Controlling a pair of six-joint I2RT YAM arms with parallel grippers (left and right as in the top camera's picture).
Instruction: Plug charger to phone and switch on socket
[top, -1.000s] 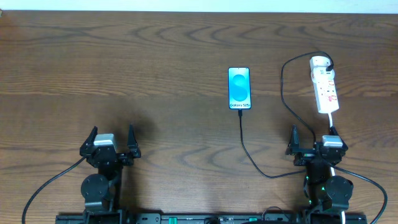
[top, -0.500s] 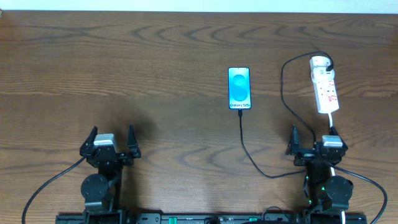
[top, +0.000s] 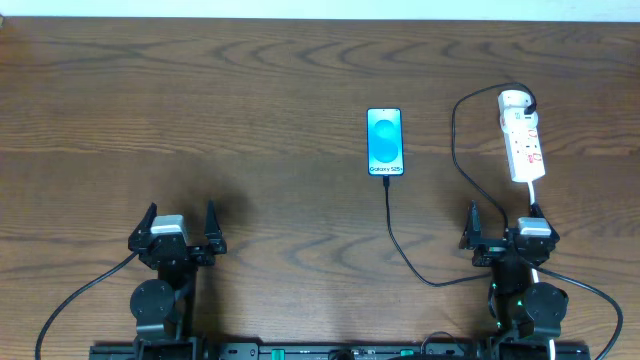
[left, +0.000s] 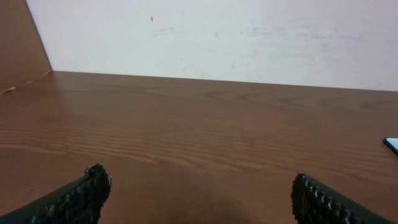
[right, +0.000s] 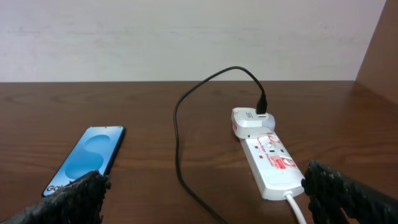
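Observation:
The phone (top: 385, 141) lies flat mid-table with its cyan screen lit; it also shows as phone (right: 87, 158) and as a sliver of phone (left: 392, 144). The white socket (top: 523, 145), seen too as socket (right: 267, 155), lies at the right. The black charger (top: 410, 262) runs from a white adapter at the strip's far end, loops down and up to the phone's near edge. I cannot tell whether its tip is inserted. My left gripper (top: 180, 212) and right gripper (top: 503, 215) are open and empty near the front edge. Left gripper (left: 199, 186) and right gripper (right: 205, 186) hold nothing.
A white cord (right: 297, 208) leaves the strip's near end toward my right arm. The charger cable (right: 177, 124) arches above the table in front of the right gripper. A pale wall (left: 217, 31) borders the table's far edge.

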